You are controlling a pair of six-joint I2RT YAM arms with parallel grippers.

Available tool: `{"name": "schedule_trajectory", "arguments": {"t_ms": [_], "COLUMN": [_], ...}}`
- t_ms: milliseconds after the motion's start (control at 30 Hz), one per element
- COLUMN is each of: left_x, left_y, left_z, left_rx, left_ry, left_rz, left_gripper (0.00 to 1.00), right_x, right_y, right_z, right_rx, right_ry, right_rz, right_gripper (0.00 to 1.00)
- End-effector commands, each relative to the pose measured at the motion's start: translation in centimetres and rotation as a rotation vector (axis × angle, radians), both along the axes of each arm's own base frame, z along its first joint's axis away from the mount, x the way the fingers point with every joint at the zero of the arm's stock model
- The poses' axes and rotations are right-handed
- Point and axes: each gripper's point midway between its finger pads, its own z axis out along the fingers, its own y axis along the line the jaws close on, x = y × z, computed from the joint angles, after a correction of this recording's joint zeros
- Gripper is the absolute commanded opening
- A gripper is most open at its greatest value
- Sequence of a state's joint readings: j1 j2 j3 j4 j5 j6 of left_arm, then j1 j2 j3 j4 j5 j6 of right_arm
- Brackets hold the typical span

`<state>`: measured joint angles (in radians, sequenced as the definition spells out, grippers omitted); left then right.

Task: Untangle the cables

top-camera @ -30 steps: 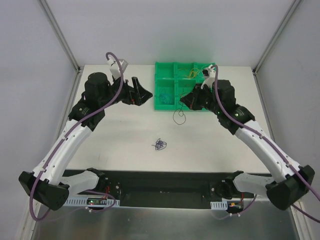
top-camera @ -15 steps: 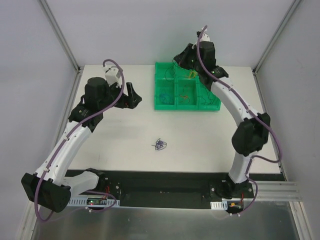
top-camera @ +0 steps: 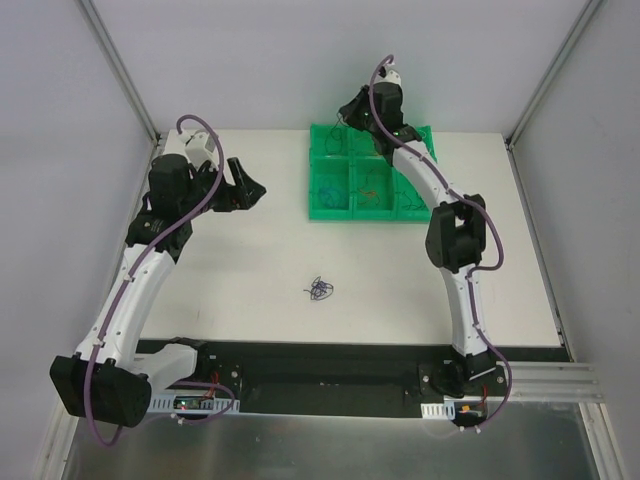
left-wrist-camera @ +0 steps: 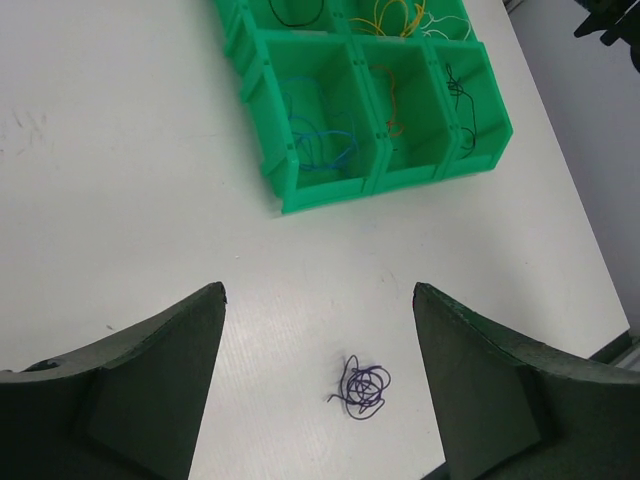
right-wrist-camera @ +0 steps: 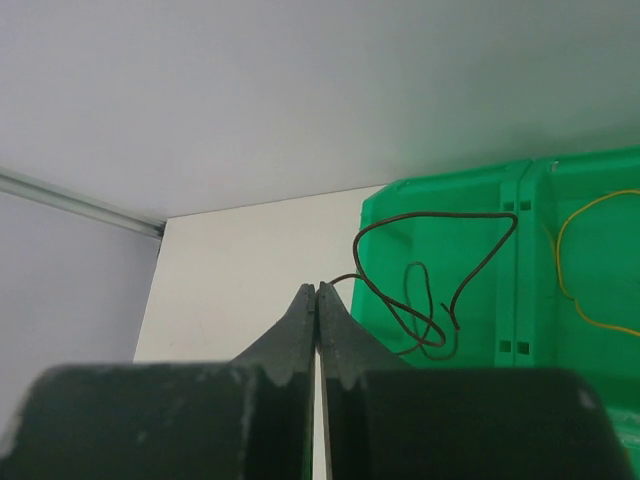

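Observation:
A small purple knot of cables point(top-camera: 319, 290) point(left-wrist-camera: 365, 385) lies on the white table, near the front middle. My left gripper point(top-camera: 248, 180) point(left-wrist-camera: 318, 290) hovers open high above the table, left of the green bin tray point(top-camera: 370, 212) point(left-wrist-camera: 330, 195), holding nothing. My right gripper point(top-camera: 345, 115) point(right-wrist-camera: 317, 287) is shut on one end of a dark cable point(right-wrist-camera: 440, 214). That cable dangles in loops over the tray's back left compartment point(right-wrist-camera: 450, 180). Sorted strands lie in other compartments: blue point(left-wrist-camera: 315, 140), red-orange point(left-wrist-camera: 395, 110), dark point(left-wrist-camera: 460, 90), yellow point(left-wrist-camera: 395, 15).
The tray stands at the back middle of the table point(top-camera: 250, 270). White enclosure walls and metal frame posts point(top-camera: 120, 70) ring the table. The right arm's elbow point(top-camera: 455, 235) stands over the table's right half.
The right arm swung from the tray's front down and back over its rear left compartment, carrying the dark cable. The left gripper drew back leftward from the tray and narrowed a little.

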<state>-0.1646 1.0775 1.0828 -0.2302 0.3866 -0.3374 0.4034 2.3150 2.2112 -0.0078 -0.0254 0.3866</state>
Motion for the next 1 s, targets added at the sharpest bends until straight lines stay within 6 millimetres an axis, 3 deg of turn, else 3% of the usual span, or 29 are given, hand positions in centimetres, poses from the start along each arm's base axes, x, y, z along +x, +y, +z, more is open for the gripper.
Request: {"name": "schedule_trajectory", "arguments": {"t_ms": [0, 267, 367, 600, 733, 800, 967], "left_x": [0.3, 0.6, 0.8, 1.0, 1.1, 1.1, 1.3], "left_y": [-0.6, -0.8, -0.8, -0.9, -0.9, -0.9, -1.2], "left_z": [1.1, 0.5, 0.3, -0.1, -0.2, -0.3, -0.8], "left_rx": [-0.061, -0.088, -0.098, -0.120, -0.119, -0.120, -0.127], "left_ry": [-0.026, -0.002, 0.009, 0.027, 0.030, 0.032, 0.049], "left_rz": [-0.031, -0.050, -0.051, -0.060, -0.061, -0.065, -0.082], "left_gripper": [0.75, 0.75, 0.75, 0.75, 0.75, 0.75, 0.76], "right_x": [1.2, 1.2, 1.2, 1.1, 0.4, -0.1, -2.9], "right_y": [0.2, 0.6, 0.3, 0.9, 1.1, 1.0, -0.1], "right_z": [2.1, -3.6, -4.4, -5.3, -5.2, -5.2, -4.0], "right_rx": [0.051, -0.060, -0.101, -0.148, -0.156, -0.163, -0.211], "right_ry": [-0.069, 0.026, 0.035, 0.040, 0.063, 0.078, 0.118], "right_rz": [-0.022, 0.022, 0.029, 0.061, 0.071, 0.075, 0.098], "right_gripper": [0.01, 0.06, 0.07, 0.10, 0.20, 0.32, 0.48]}}
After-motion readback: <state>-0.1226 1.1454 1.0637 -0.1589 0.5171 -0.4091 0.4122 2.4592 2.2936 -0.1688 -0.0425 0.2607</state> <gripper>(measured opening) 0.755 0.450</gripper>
